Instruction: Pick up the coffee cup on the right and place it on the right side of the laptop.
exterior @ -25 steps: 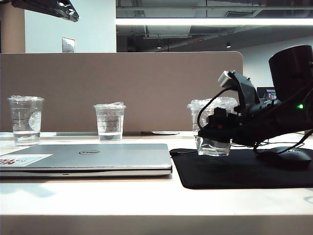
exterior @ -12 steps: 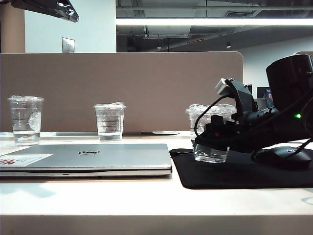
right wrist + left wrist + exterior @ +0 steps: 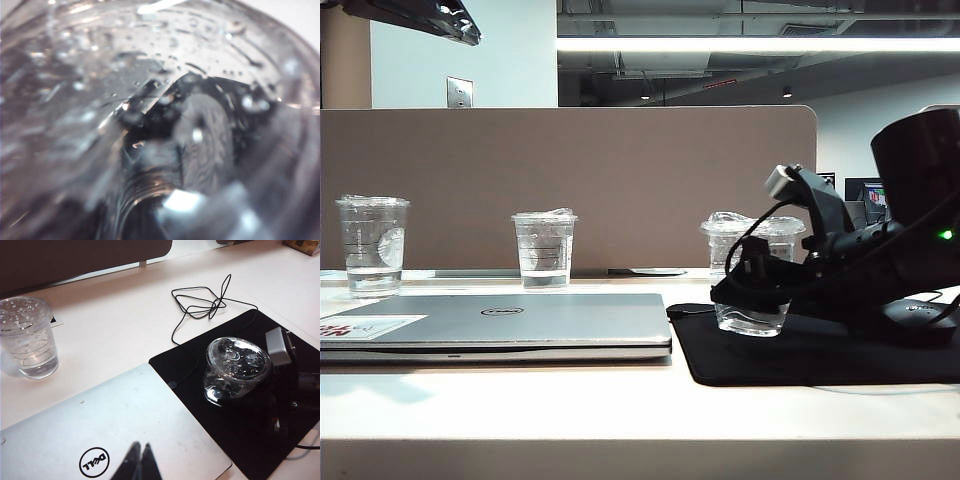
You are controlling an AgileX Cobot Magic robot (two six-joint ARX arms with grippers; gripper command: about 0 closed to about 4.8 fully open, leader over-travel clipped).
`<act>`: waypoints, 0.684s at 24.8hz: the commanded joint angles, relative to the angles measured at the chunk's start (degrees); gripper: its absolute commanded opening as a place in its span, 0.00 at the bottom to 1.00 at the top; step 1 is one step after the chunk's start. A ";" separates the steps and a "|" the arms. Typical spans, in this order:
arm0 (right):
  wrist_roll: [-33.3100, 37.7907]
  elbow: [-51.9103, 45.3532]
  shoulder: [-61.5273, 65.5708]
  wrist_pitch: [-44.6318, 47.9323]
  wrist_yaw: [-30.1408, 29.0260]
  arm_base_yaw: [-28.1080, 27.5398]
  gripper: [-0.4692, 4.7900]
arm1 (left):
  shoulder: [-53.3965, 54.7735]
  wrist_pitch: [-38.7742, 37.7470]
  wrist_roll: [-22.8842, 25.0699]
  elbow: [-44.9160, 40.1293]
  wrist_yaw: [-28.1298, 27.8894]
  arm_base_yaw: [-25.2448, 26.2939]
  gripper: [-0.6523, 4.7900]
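Observation:
The coffee cup, clear with a crinkled film top and a little water, stands upright on the black mouse pad, just right of the closed silver Dell laptop. My right gripper reaches in from the right with its fingers either side of the cup's lower half. How tightly they sit I cannot make out. The right wrist view is filled by the blurred cup. In the left wrist view the cup sits beside the laptop. My left gripper hovers shut above the lid.
Two more clear cups stand behind the laptop, in front of the brown divider. A black mouse lies on the pad under the right arm. A thin black cable loops on the white table behind the pad.
The right gripper has carried the cup down and slightly left until its base rests on the mouse pad. The left arm has stayed still.

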 commanded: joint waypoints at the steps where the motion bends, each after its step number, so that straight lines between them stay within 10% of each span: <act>1: -0.07 -2.32 -2.97 -0.48 0.11 0.02 0.93 | -0.15 0.55 0.04 0.26 0.31 0.07 0.11; 8: -0.04 -9.40 -11.39 -1.16 0.55 -0.52 0.88 | -0.15 0.57 0.04 0.26 0.28 0.07 0.11; 11: -0.04 -12.22 -15.54 -1.16 1.07 -0.52 0.60 | -0.15 0.57 0.04 0.26 0.28 0.07 0.11; 14: -0.04 -15.45 -20.72 -1.16 1.66 -0.52 0.10 | -0.15 0.57 0.04 0.26 0.31 0.04 0.11; 17: 0.00 -18.14 -25.97 -1.20 3.06 -0.52 0.08 | -0.15 0.57 0.04 0.26 0.28 0.07 0.11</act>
